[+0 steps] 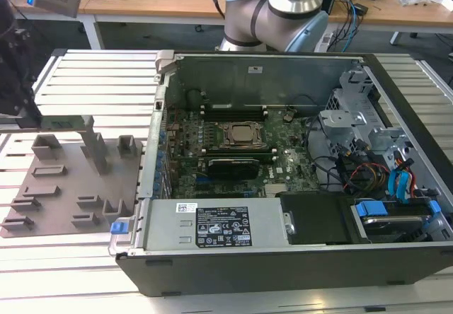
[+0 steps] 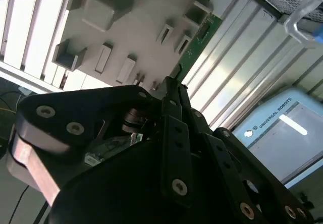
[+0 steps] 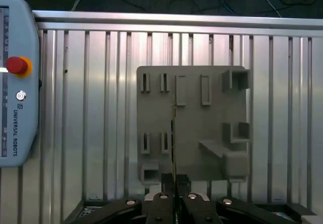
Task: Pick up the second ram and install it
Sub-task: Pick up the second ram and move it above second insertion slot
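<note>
Item under inspection: the second ram (image 1: 67, 123), a thin green board. It is clamped on its edge between the jaws of the gripper (image 1: 27, 112), which are drawn in narrow with the stick between them.

In the first wrist view the second ram (image 3: 174, 133) shows edge-on as a thin line running out from the gripper (image 3: 174, 196) across the grey plate (image 3: 212, 118). In the second wrist view the stick (image 2: 201, 37) reaches out from the fingertips of the gripper (image 2: 169, 85) past the rim of the plate (image 2: 136, 17), green face showing.

Location: over the grey plate (image 1: 71, 187), which lies flat on the slatted table (image 1: 92, 73) near its edge on the exterior view's left. Whether the stick touches the plate or its upright blocks cannot be determined.

The open computer case (image 1: 283, 257) stands on the table just beside the plate, toward the exterior view's right. The motherboard (image 1: 283, 165) is exposed, with the CPU socket (image 1: 244, 136) near its middle and a black ribbed card (image 1: 230, 165) just in front of it. The ram is well apart from the socket.

The arm's base (image 1: 283, 10) rises behind the case at the table's far edge.

A grey pendant (image 3: 17, 82) with a red button (image 3: 15, 65) rests on the table, near the plate but not touching it
</note>
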Controlling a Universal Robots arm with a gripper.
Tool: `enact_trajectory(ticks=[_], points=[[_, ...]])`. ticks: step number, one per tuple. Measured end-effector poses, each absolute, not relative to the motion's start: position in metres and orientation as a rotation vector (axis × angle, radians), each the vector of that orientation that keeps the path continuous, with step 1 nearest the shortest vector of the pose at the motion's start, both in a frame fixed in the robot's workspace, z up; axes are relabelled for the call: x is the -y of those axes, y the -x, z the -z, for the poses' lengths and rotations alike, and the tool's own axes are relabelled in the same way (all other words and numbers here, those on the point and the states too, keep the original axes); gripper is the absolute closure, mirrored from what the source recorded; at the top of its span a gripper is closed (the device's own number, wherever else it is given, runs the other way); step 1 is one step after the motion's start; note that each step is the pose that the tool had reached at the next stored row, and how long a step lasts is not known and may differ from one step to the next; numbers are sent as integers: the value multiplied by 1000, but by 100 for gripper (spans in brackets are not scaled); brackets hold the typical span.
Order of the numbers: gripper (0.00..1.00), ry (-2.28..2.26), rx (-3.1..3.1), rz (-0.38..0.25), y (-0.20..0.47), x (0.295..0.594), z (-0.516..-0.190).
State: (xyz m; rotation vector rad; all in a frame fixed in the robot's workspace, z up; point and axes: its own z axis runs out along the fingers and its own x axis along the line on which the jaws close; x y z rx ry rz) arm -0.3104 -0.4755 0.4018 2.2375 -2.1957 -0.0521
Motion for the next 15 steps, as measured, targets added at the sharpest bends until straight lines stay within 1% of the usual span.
enact_trajectory(ticks=[8,15], points=[[87,-2238,2195,52,256,476,-402],[87,-2238,2196,52,220,476,-402]])
